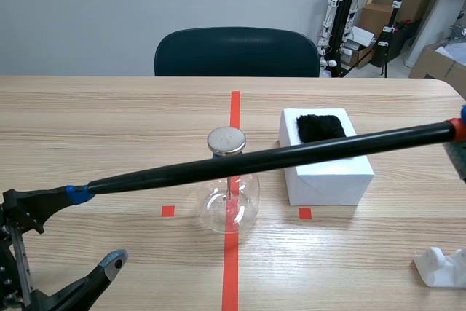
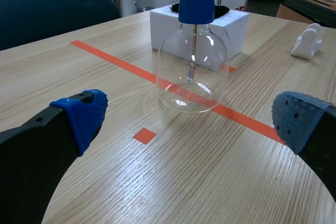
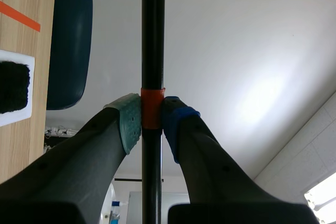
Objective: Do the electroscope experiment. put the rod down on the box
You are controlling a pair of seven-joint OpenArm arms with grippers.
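A long black rod (image 1: 277, 156) is held level above the table and crosses the scene view, with orange tape at its right end. My right gripper (image 3: 151, 119) is shut on the orange band, at the scene's right edge (image 1: 460, 143). Below the rod stand the glass electroscope flask (image 1: 230, 203) with its metal disc (image 1: 226, 140) and the white box (image 1: 329, 171), which carries a black fur pad (image 1: 320, 127). My left gripper (image 2: 191, 113) is open low over the table, with the flask (image 2: 192, 72) just ahead of it.
A small white object (image 1: 440, 267) lies at the near right of the table. A dark chair (image 1: 237, 52) stands behind the far edge. Cardboard boxes and stands fill the back right corner of the room.
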